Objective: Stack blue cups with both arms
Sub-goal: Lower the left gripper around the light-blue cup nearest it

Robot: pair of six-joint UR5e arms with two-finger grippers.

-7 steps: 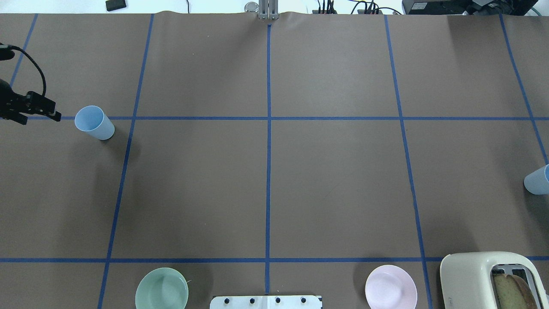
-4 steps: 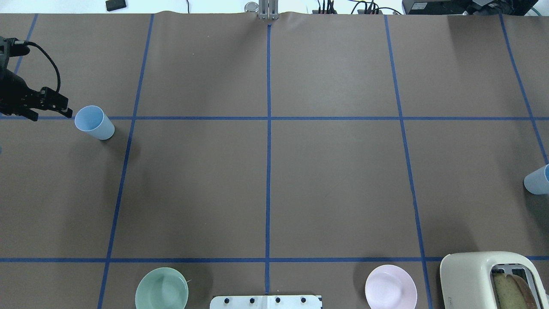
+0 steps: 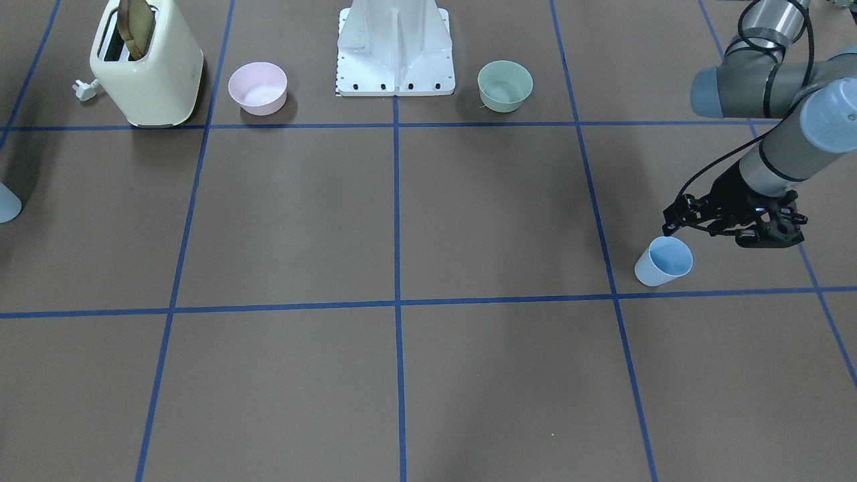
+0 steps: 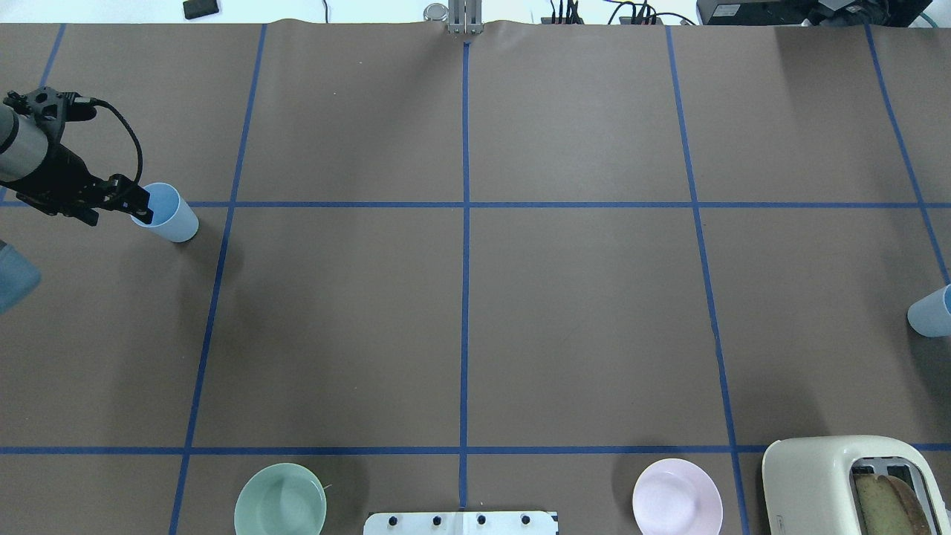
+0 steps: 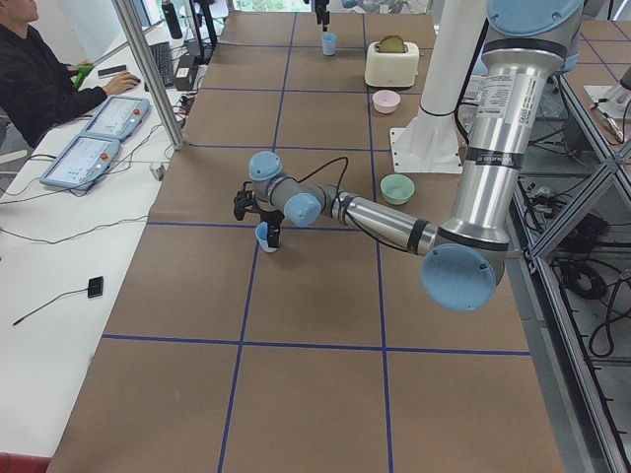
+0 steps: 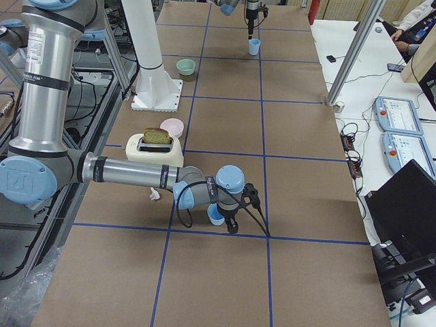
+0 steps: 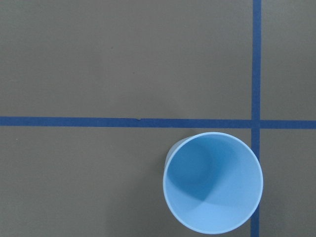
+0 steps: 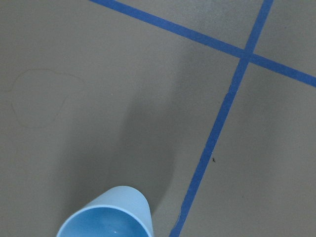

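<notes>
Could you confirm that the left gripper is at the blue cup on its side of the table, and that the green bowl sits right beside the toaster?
Not quite: the bowl beside the toaster is the pink bowl. The green bowl sits across the white base mount from it, as the exterior front-facing view shows. The left gripper is indeed at the blue cup.

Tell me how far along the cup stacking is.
Nothing is stacked yet: the left cup and right cup stand far apart. In hand: the left end effector, apparently open, is at the left cup's rim; the right end effector is beside the right cup. Left: grasp both, bring them together, nest one inside the other.
</notes>
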